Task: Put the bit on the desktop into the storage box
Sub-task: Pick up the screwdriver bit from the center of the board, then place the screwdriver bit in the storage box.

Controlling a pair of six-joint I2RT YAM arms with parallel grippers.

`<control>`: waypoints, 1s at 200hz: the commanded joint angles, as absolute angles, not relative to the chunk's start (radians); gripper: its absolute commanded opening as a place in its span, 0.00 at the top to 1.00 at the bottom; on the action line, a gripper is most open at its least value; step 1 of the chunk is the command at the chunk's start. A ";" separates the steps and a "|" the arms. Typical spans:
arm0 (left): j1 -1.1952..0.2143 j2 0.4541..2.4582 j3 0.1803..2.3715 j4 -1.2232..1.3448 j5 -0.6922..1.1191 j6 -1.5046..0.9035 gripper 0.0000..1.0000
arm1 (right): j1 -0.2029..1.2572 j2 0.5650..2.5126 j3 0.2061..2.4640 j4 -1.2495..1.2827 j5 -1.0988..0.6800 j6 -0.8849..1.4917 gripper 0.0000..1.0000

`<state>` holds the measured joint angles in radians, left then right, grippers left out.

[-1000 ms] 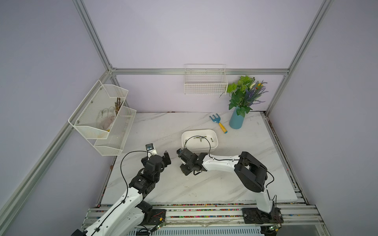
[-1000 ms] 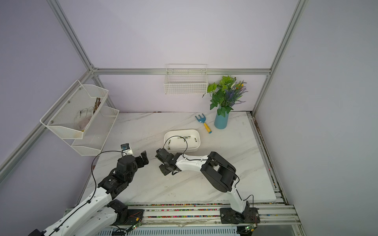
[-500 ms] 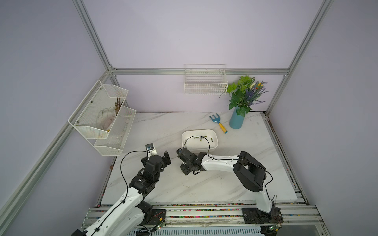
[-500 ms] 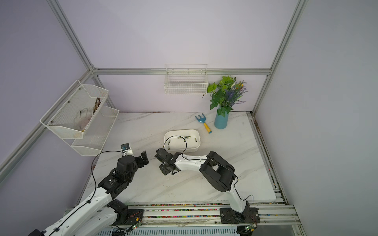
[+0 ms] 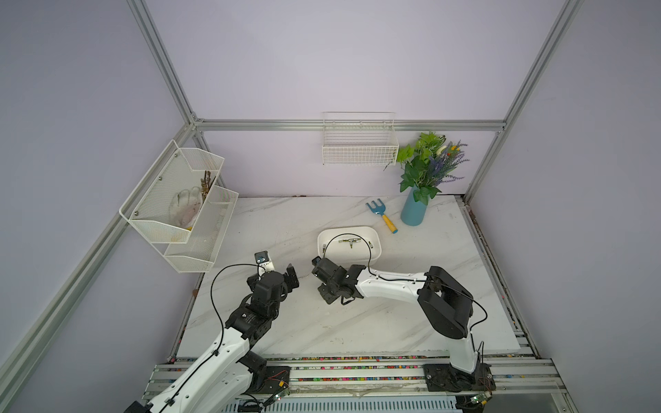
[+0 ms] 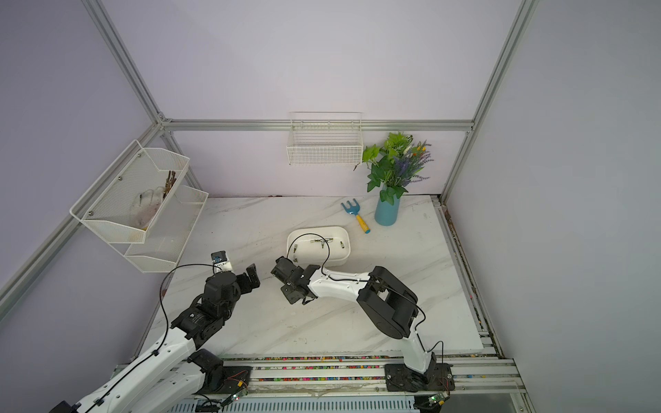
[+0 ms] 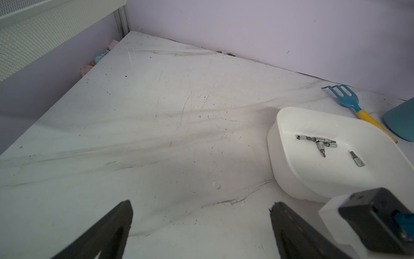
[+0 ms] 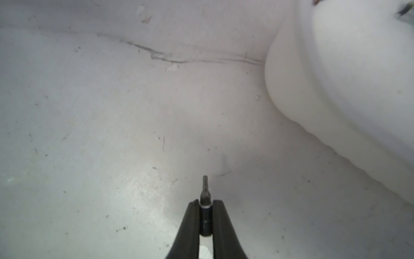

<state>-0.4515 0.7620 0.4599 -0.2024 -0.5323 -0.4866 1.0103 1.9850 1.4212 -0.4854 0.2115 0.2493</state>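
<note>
In the right wrist view my right gripper (image 8: 206,203) is shut on a small dark metal bit (image 8: 205,190). The bit's tip sticks out past the fingertips, just above the marble desktop. The white storage box (image 8: 313,89) stands close beside it. In both top views this gripper (image 5: 315,267) (image 6: 275,269) hangs low by the storage box's (image 5: 322,237) (image 6: 291,239) near left corner. Several bits (image 7: 318,141) lie inside the storage box (image 7: 274,139). My left gripper (image 7: 201,205) (image 5: 279,271) (image 6: 239,271) stands open and empty over bare desktop, left of the right one.
A blue hand rake with a yellow handle (image 5: 381,214) and a teal vase of plants (image 5: 415,211) stand behind the box. A wire basket (image 5: 359,150) hangs on the back wall, mesh baskets (image 5: 179,200) on the left wall. The right arm's cable (image 5: 357,237) loops over the box.
The right arm has risen very slightly by the box's corner. The left arm has not moved.
</note>
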 commanded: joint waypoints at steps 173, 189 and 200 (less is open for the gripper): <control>-0.443 0.757 0.456 -0.141 -0.465 -0.457 0.00 | 0.678 1.985 1.530 -0.334 0.240 0.280 0.87; -0.444 0.758 0.454 -0.134 -0.448 -0.445 0.00 | 0.673 1.986 1.538 -0.333 0.238 0.285 0.76; -0.444 0.756 0.454 -0.132 -0.431 -0.431 0.00 | 0.671 1.975 1.537 -0.333 0.238 0.288 0.67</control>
<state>-0.4511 0.7620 0.4599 -0.1799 -0.4706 -0.4732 0.6785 1.9804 1.5082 -0.3660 0.2478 0.2718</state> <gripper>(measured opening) 0.998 0.257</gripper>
